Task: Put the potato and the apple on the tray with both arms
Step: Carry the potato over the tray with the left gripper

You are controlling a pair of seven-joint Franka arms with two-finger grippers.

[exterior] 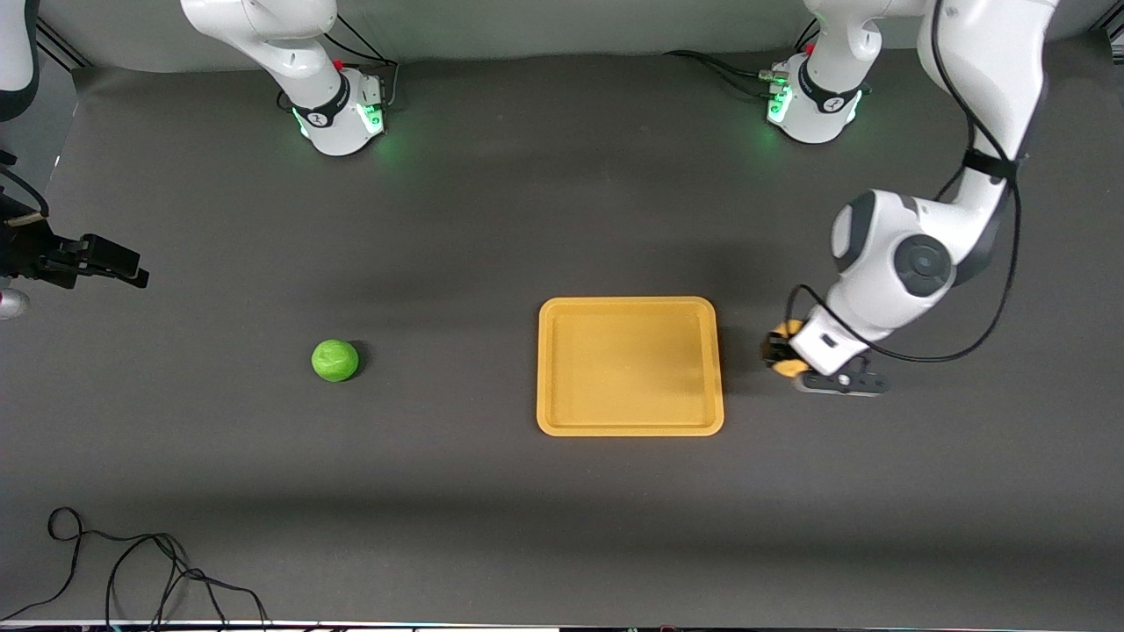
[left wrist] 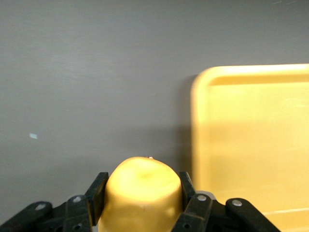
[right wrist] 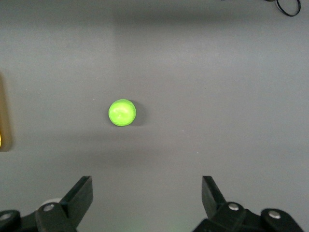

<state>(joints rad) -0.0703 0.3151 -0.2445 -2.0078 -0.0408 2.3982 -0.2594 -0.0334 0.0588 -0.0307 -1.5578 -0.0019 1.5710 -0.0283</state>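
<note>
Dark grey cloth covers the counter (exterior: 492,219). Front view: the orange-yellow tray (exterior: 630,427) lies right of the frame's centre, with nothing on it. The green apple (exterior: 335,360) sits on the counter at centre left of the frame, well apart from the tray. The left arm reaches down from the upper right corner; its left claw (exterior: 784,349) is low, just beside the tray's short edge at the left arm's end of the counter, clamped on the tan-yellow potato (exterior: 788,366), which is mostly hidden by the wrist. The right claw (exterior: 118,263) shows at the frame's left edge, over bare counter, where its arm waits. A loose black cable (exterior: 132,570) lies in the lower left corner.

Left wrist view: the fingers (left wrist: 97,191) press both sides of the potato (left wrist: 142,193) at the frame's bottom centre; a tray (left wrist: 203,96) corner fills the right half.

Right wrist view: the fingers (right wrist: 81,195) stand wide apart at the frame's bottom; the apple (right wrist: 122,112) rests on the counter, left of centre.
</note>
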